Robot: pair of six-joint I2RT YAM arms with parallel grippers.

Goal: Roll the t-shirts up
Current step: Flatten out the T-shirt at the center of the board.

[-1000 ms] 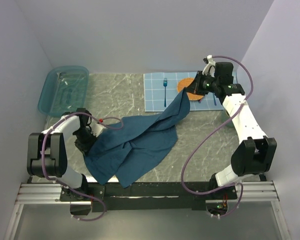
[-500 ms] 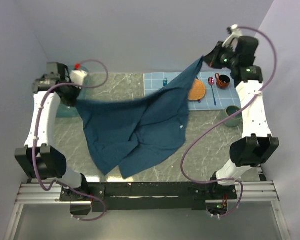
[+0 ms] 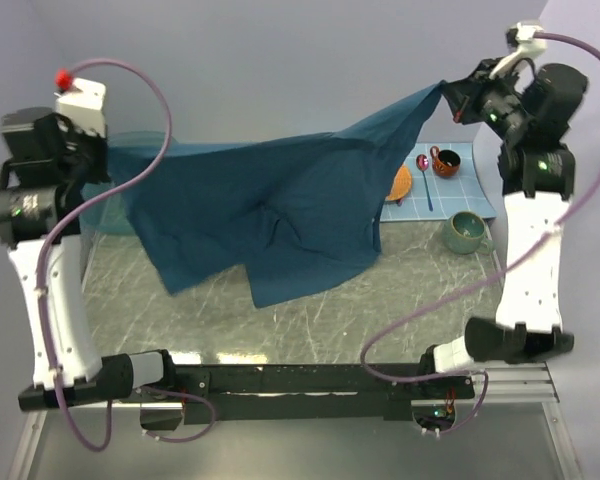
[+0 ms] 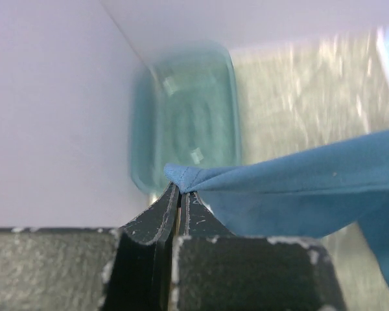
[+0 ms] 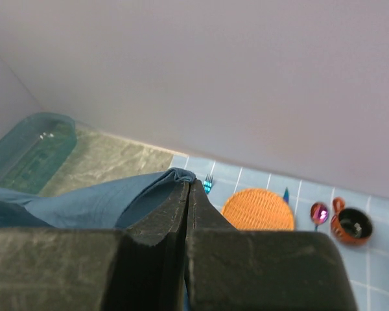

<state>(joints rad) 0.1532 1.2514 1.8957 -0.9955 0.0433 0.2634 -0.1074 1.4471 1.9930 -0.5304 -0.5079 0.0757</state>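
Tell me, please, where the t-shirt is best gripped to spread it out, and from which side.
At its two far-apart corners, each from the outer side. The t-shirt hangs stretched between the left hand and the right hand, each shut on a thin corner that sticks out sideways.

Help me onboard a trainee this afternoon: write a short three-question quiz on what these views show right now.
1. True or false: the left gripper and the right gripper are each shut on the t-shirt.
2. How is the t-shirt? A) folded in a neat pile B) held up and spread between the two arms C) already rolled up tight
3. Fill in: the orange plate lies on the light blue gridded ____.
Key: 1 true; 2 B; 3 placemat.
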